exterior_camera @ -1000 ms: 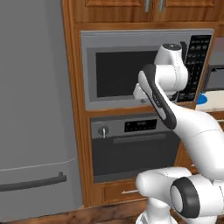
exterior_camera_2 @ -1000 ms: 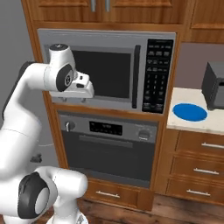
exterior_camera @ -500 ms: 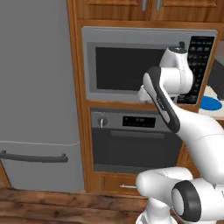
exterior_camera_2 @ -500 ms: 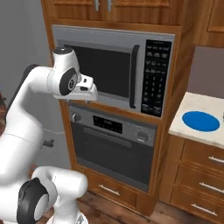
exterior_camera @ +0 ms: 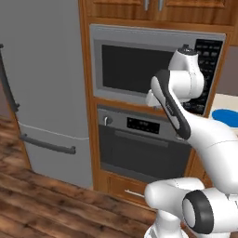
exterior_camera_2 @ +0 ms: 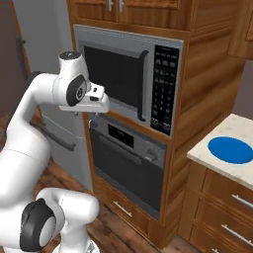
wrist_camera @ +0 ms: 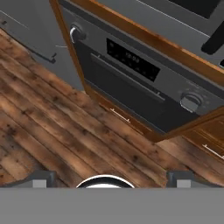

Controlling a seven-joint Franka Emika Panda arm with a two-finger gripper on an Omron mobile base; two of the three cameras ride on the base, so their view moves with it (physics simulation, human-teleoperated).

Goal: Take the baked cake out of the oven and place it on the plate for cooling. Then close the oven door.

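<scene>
Oven door (exterior_camera: 144,155) shut below the microwave (exterior_camera: 139,65); plate (exterior_camera: 225,115) on counter right.

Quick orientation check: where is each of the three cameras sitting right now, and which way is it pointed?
Left base view: behind the arm's left, facing the oven, microwave and fridge; arm rises lower right.
Right base view: behind its right, facing the same oven wall plus the plate on the counter; arm at left.
Hand view: on the hand, looking down at the closed oven door and floor; open gripper at bottom.
Shared: oven.

light: even, soft, no hard shadows | glare: none | img: low-res render — slightly blurry
</scene>
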